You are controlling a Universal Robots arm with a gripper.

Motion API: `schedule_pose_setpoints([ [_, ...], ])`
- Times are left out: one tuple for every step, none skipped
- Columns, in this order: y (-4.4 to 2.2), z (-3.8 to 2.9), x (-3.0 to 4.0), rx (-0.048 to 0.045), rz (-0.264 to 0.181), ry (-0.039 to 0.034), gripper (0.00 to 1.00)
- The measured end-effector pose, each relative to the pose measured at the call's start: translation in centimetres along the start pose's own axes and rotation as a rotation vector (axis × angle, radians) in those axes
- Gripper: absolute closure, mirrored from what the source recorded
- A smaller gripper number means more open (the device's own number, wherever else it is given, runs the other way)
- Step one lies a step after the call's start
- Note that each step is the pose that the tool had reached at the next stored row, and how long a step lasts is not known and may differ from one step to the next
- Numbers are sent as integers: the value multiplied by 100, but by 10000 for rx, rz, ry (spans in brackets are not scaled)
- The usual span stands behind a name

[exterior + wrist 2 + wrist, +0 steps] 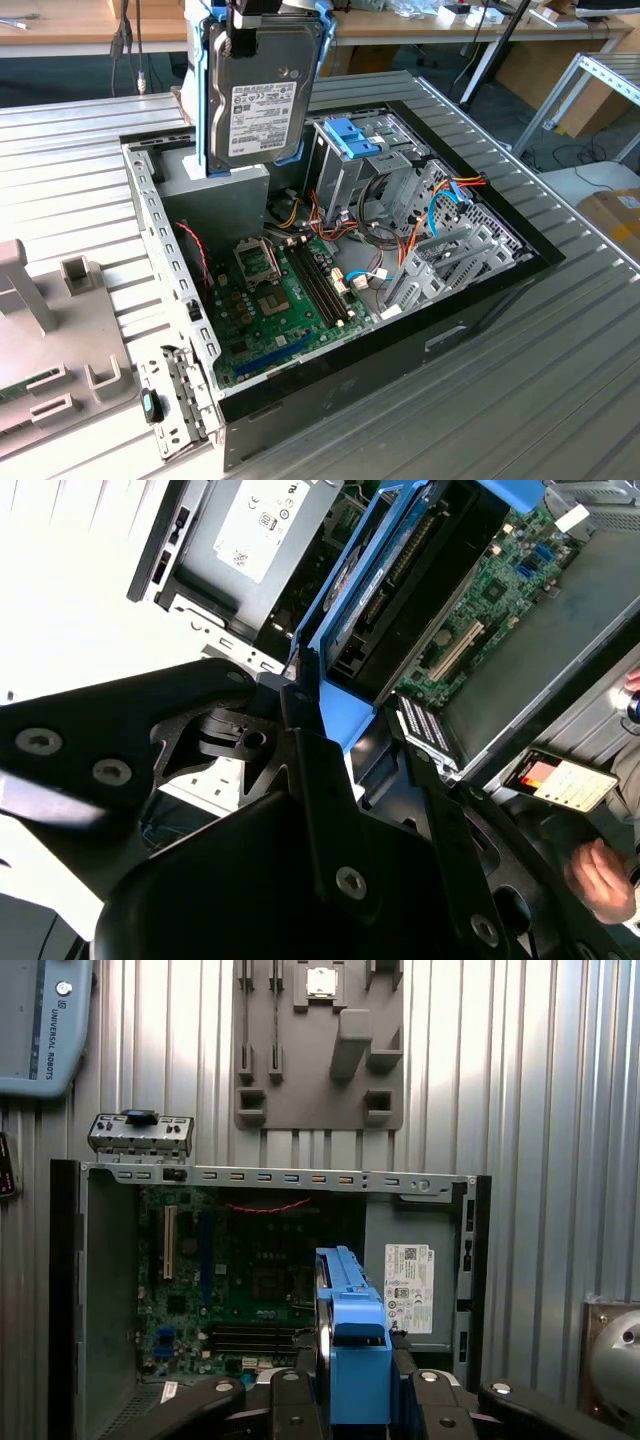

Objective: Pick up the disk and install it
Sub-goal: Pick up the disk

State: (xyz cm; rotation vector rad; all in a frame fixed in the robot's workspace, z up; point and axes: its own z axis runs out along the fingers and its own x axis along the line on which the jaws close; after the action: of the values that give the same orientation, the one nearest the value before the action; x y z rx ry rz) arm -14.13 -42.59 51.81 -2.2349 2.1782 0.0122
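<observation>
Exterior view, left to right.

Lower left: grey fixture plate (pixel 50 340) on the ribbed metal tabletop (pixel 560 390).

Upper centre-left: gripper (pixel 262 18) with the disk (pixel 265 100) hanging upright beneath it. White label toward the camera, blue carrier along the edge at the exterior view's left and under the lower edge. Fingers clenched on the disk's upper end. In the first wrist view, black fingers (pixel 290 1410) pressed against both sides of the blue carrier, disk seen edge-on. Disk in the air above the open case (pixel 150 230), over the grey box (pixel 215 200) in its far corner, not yet seated in a bay.

Centre: green motherboard (pixel 280 310) on the case floor.

Right of centre: silver drive cage (pixel 345 175) with a blue latch (pixel 355 135) on top, apart from the disk.

Further right: orange and blue cables (pixel 450 195) among metal brackets.

Second wrist view: a person's hand (pixel 600 875) outside the case wall.
</observation>
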Motion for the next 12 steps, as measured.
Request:
schedule_pose_setpoints([
  [0, 0, 13, 0, 0, 0, 63],
  [1, 0, 26, 0, 1, 0, 63],
  [1, -1, 40, 0, 0, 0, 63],
  [1, -1, 48, 0, 0, 0, 63],
  [2, -1, 58, 0, 0, 0, 63],
  [2, -1, 67, 0, 0, 0, 63],
  [2, -1, 78, 0, 0, 0, 63],
  [3, -2, 104, 0, 1, 0, 63],
  [3, -2, 118, 0, 0, 1, 63],
  [3, -2, 131, -1, 1, 1, 63],
  [4, -2, 152, 0, 0, 0, 63],
  [5, -2, 169, 0, 1, 0, 63],
])
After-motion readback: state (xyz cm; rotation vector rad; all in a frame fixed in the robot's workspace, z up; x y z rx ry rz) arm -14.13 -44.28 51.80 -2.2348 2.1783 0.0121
